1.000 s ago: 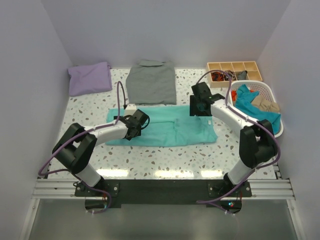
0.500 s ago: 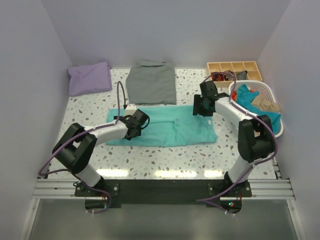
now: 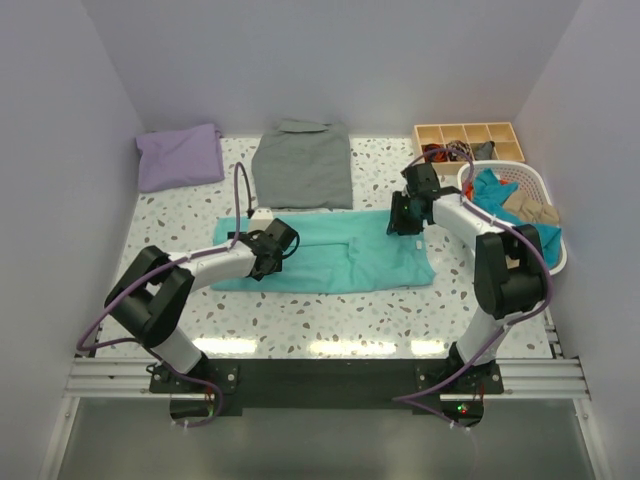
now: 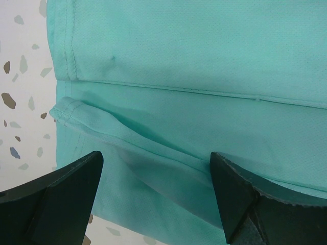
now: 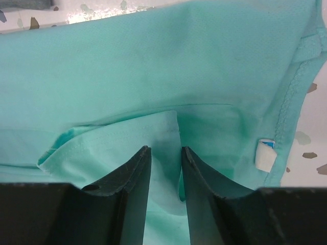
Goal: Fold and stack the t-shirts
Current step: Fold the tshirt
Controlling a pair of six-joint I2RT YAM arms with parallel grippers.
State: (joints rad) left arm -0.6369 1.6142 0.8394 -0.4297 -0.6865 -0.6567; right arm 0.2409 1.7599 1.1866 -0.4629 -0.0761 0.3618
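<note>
Your turquoise t-shirt (image 3: 330,255) lies left to right on the table (image 3: 300,312). Your left claw (image 4: 156,162) is wide open over its left end, holding nothing. Your right claw (image 5: 166,153), at the neck end, is almost closed around a fold; you cannot tell if it grips.

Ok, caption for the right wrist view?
Right jaws narrowly apart astride a raised fold of the shirt, white label alongside.

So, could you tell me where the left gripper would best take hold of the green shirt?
Probably the loose hemmed corner at the green shirt's edge. It puckers up off the layer beneath, so the open left gripper could come down from above and straddle that fold.
</note>
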